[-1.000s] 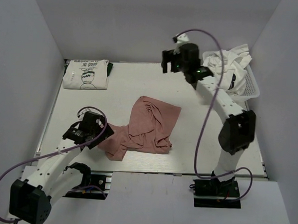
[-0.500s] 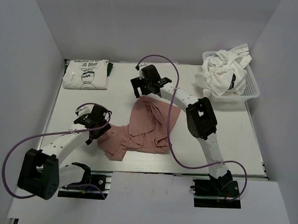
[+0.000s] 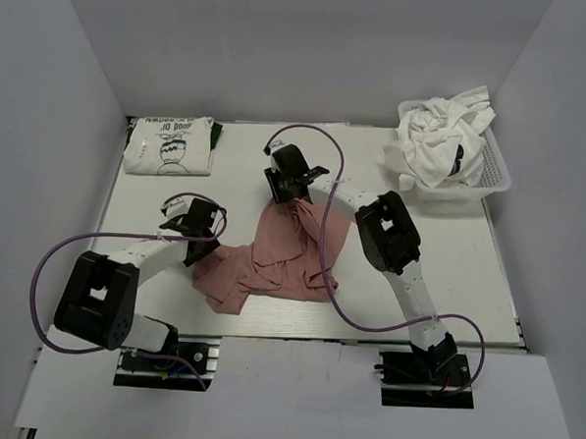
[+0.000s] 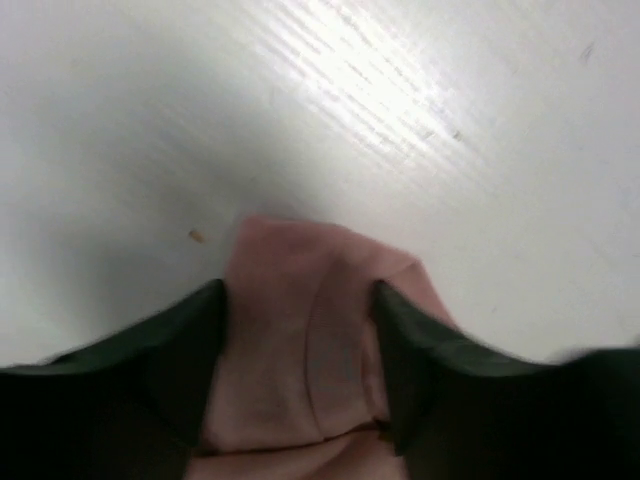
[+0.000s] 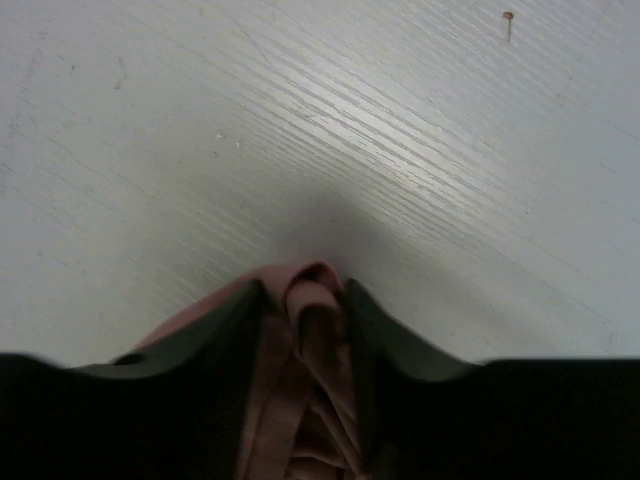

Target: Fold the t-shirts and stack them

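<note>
A dusty pink t-shirt lies crumpled in the middle of the table. My left gripper is down at its left corner. In the left wrist view the gripper stands half open, and flat pink cloth fills the gap between its fingers. My right gripper is at the shirt's far edge. In the right wrist view it pinches a raised fold of pink cloth. A folded white t-shirt with black print lies at the back left.
A white basket at the back right holds a heap of white t-shirts. Grey walls stand on the left, back and right. Purple cables loop over both arms.
Both arms have swung in and come down onto the pink shirt, the right one from up by the basket. Both sets of jaws have narrowed from wide open, the right onto a fold.
</note>
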`<state>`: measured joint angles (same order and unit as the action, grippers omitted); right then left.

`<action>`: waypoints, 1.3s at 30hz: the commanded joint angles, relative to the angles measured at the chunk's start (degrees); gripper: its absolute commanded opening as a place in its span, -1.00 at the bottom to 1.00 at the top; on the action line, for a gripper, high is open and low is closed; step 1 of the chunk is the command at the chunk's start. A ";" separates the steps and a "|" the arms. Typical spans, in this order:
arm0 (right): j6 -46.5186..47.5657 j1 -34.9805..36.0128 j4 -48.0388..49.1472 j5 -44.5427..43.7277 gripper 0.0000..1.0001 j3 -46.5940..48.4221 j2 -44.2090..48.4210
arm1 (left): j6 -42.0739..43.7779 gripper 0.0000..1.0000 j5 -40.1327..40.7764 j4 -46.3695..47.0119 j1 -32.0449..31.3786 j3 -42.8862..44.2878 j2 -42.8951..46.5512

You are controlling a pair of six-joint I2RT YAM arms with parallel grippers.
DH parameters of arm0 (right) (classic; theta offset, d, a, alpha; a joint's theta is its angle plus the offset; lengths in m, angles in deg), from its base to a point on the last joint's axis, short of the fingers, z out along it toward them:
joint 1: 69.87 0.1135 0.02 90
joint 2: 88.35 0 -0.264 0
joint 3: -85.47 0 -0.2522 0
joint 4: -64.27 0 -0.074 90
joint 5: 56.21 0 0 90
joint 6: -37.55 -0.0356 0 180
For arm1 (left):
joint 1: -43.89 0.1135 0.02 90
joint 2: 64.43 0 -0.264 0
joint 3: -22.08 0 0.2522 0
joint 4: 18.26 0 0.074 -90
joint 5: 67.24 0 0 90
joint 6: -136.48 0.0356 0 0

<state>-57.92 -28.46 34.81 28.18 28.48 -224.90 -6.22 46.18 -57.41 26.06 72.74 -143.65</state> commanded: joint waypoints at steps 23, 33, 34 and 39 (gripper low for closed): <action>2.57 1.31 18.61 -33.51 -1.00 -40.43 73.58 | 11.05 -1.00 1.89 -1.24 -0.90 21.62 37.71; 8.02 1.48 14.04 -30.06 -1.00 -32.79 95.49 | 14.38 -1.00 6.98 -3.00 0.16 34.37 49.33; 8.72 1.48 14.21 -31.56 -1.00 -33.74 96.72 | 14.39 -1.00 7.95 -3.78 0.16 34.37 49.34; 10.49 1.57 18.25 -41.82 -1.00 -38.23 96.40 | 14.39 -1.00 9.19 -5.11 0.16 35.08 45.84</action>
<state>-49.95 -27.06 50.39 -5.11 -7.65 -125.69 6.98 53.03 -59.68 25.80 107.87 -92.81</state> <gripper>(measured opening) 0.049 0.025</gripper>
